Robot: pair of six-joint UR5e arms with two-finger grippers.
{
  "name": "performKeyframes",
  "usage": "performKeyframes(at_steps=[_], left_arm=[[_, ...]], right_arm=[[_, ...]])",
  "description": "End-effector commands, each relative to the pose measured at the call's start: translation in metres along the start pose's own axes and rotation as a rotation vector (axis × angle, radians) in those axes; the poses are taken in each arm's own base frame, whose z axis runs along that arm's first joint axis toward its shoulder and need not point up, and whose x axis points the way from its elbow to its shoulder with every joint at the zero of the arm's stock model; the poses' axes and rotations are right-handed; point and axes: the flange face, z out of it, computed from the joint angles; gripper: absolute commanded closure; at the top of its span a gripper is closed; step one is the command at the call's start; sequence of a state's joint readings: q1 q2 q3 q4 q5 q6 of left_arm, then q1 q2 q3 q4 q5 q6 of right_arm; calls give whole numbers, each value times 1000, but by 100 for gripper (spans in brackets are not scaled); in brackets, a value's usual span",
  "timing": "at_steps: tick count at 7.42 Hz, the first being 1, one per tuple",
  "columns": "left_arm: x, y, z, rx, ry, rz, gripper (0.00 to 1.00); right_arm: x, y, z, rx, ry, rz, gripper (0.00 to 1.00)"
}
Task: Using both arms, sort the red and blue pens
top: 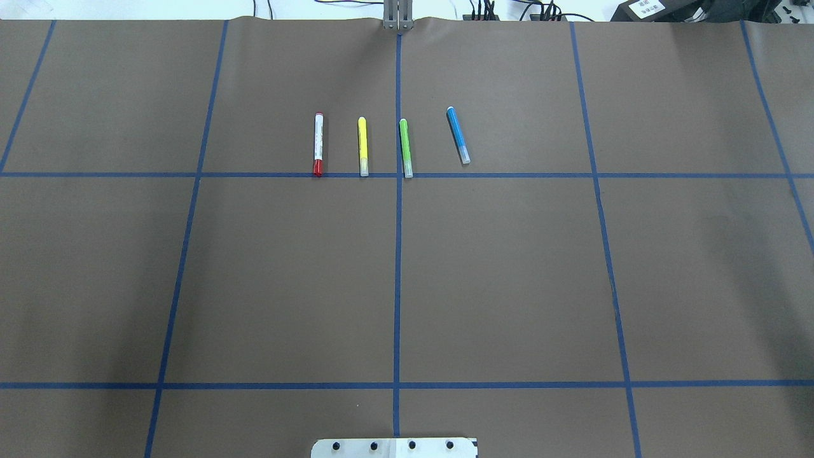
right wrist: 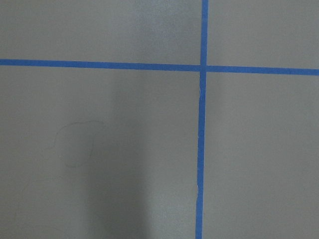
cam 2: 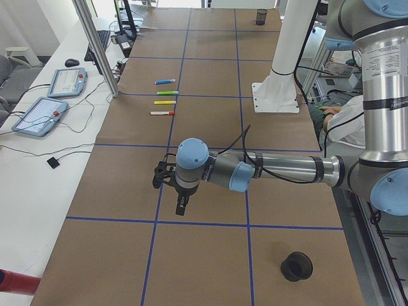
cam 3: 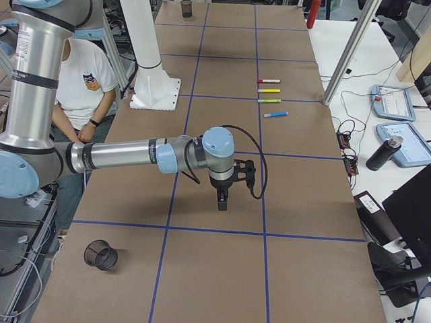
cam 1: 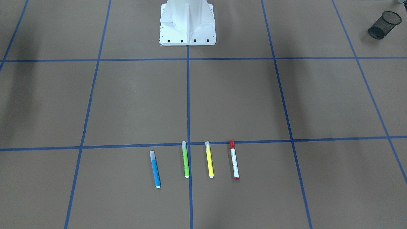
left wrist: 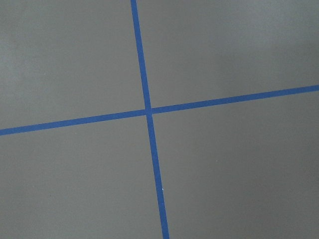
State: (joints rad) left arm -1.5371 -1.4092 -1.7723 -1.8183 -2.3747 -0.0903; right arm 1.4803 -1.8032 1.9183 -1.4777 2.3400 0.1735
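Plainly, I cannot tell whether the fingers stand wide or narrow. The left gripper (cam 2: 182, 207) and right gripper (cam 3: 222, 202) show only in the side views, each pointing down above the brown table (top: 509, 286). In the overhead view the red pen (top: 318, 144) lies at ten o'clock of the central tape crossing (top: 399, 175) and the blue pen (top: 458, 135) at two o'clock. The yellow marker (top: 362, 146) and green marker (top: 405, 147) lie between them, and all four are well apart from both grippers.

Brown table (top: 286, 286), blue tape grid (top: 397, 286), white bench (cam 2: 19, 191).
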Motion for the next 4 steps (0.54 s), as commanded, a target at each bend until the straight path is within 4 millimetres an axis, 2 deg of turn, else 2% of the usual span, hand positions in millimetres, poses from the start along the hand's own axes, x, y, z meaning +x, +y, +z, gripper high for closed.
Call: performKeyframes(at_steps=[1, 4], left_arm=[[0, 0, 0, 1, 0, 2, 0], [-2, 1, 4, -5, 0, 10, 1]], right_arm=[[2, -1, 1, 2, 5, 6, 1], [-4, -5, -2, 27, -14, -8, 1]])
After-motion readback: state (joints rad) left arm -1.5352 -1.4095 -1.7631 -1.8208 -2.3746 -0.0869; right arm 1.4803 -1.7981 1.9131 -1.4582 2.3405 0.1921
